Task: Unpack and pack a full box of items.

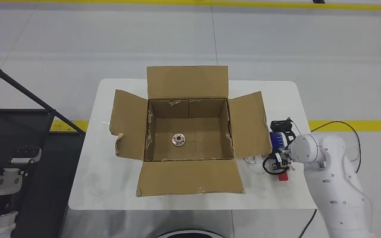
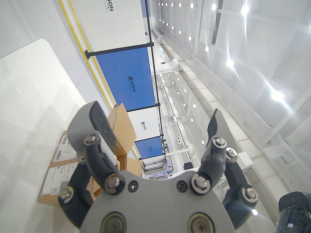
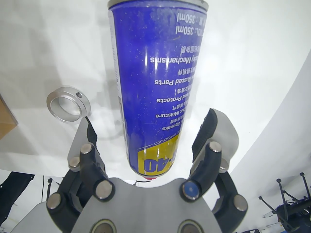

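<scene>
The right fingers (image 3: 205,132) are spread apart on either side of a blue cylindrical metal spray can (image 3: 155,73), with a gap on each side, and a silver metal ring (image 3: 68,104) lies just beside them on the white worktop (image 1: 101,178). An open brown cardboard box (image 1: 187,83) is set mid-worktop, with a small round metal part (image 1: 178,139) inside. The left fingers (image 2: 102,124) are held apart with nothing between them.
</scene>
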`<move>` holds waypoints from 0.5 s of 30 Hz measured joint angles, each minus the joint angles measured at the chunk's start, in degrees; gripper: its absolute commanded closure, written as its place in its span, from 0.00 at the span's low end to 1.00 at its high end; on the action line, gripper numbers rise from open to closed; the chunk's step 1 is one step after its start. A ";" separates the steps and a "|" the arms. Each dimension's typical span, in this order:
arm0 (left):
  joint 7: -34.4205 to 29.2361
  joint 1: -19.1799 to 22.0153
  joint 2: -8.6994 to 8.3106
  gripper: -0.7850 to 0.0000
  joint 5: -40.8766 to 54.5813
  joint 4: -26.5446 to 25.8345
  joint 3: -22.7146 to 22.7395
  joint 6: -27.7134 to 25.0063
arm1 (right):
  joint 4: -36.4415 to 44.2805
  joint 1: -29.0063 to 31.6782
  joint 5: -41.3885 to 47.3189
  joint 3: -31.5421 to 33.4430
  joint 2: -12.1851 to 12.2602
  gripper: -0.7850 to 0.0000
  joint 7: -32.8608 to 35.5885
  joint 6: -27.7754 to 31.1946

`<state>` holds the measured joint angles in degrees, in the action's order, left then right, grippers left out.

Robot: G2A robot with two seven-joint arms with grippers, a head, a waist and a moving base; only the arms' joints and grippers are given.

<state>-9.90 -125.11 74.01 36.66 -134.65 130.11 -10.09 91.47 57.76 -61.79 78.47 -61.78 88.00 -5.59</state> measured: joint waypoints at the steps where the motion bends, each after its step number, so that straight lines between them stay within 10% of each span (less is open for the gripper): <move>1: 0.00 0.00 0.00 0.00 0.00 0.00 0.00 0.00 | -0.18 0.00 0.33 0.02 0.15 0.08 0.00 -0.03; 10: 0.00 0.00 0.00 0.00 0.00 0.00 0.00 0.00 | -1.76 -0.06 3.56 -0.71 1.39 0.43 0.00 -0.04; 15: 0.00 0.00 0.00 0.00 0.00 0.00 0.00 0.00 | -2.53 -0.75 4.62 -1.24 1.95 1.00 0.00 -0.31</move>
<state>-9.90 -125.11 74.01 36.66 -134.65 130.11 -10.09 88.93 57.01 -57.18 77.23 -59.82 88.00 -5.91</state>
